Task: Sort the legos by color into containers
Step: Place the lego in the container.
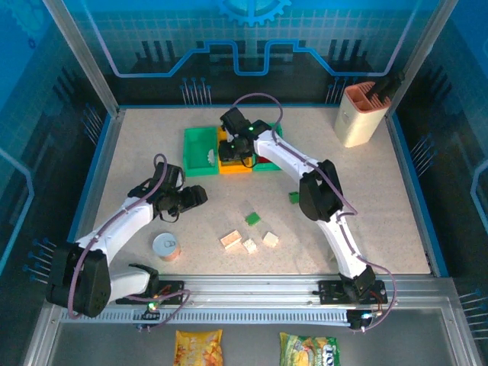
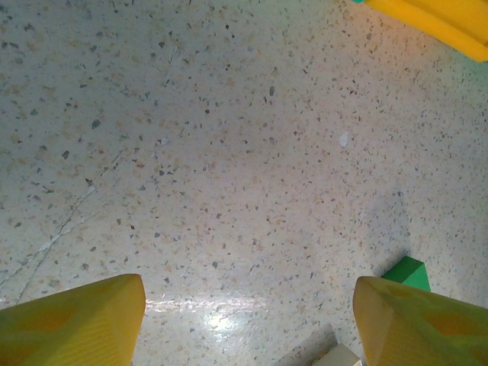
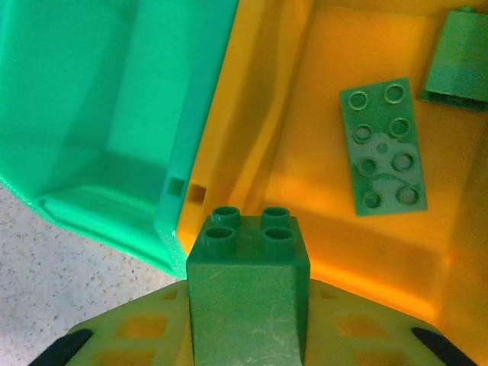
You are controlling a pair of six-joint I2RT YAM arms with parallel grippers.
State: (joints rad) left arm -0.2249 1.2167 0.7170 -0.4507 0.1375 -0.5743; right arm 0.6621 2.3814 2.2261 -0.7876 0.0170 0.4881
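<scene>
Currently right gripper [image 3: 248, 347] fingers pinch a green lego [image 3: 248, 286] over the yellow-orange bin [image 3: 259, 91], which holds a flat green lego [image 3: 383, 147]. Left gripper [image 2: 248, 316] fingers spread wide, empty, above the table [image 2: 229, 152]; cream legos [image 1: 249, 245] lie loose.

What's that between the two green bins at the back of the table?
A yellow-orange bin, touching both, in the top view. The right wrist view shows green bricks lying inside it.

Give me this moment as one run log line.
right tool: shut on green brick, over yellow bin | left tool: open, empty | table: three cream bricks, two green bricks loose
</scene>
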